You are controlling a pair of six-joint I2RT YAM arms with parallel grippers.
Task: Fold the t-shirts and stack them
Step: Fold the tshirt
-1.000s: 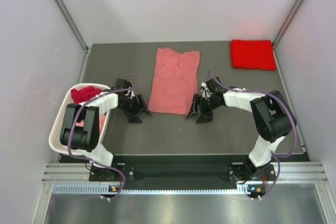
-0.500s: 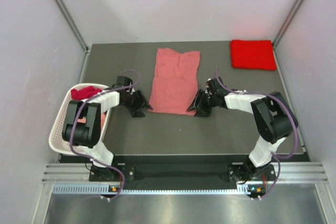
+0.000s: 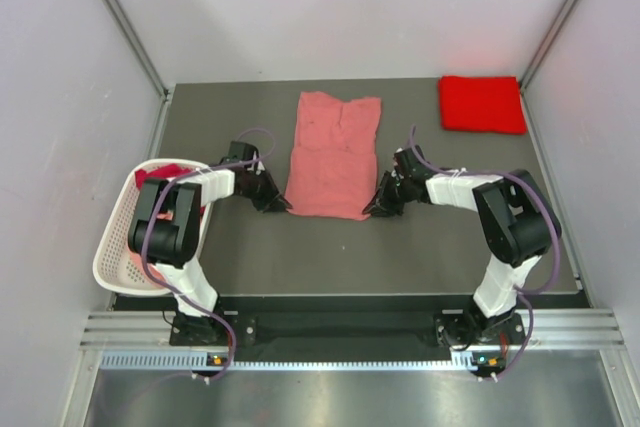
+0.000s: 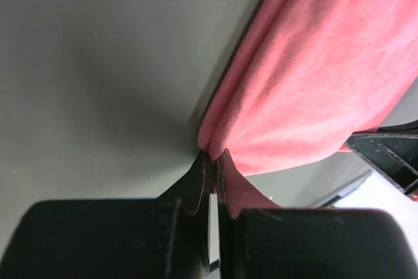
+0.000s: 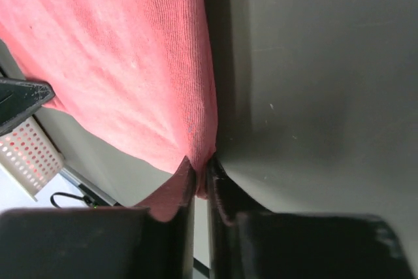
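Note:
A salmon pink t-shirt [image 3: 333,152] lies folded into a long strip in the middle of the dark table. My left gripper [image 3: 283,206] is shut on its near left corner; in the left wrist view the cloth [image 4: 313,76] is pinched between the tips of that gripper [image 4: 213,156]. My right gripper [image 3: 372,211] is shut on the near right corner, with the same cloth [image 5: 130,50] caught between the tips of that gripper [image 5: 200,164]. A bright red folded t-shirt [image 3: 482,104] lies at the far right. A dark crimson t-shirt [image 3: 152,183] sits in the basket.
A white slotted basket [image 3: 112,257] stands at the table's left edge, beside the left arm. Grey walls close in the table at the back and on both sides.
Both grippers moved inward to the pink t-shirt's near corners and shut on them. The shirt lies as before.

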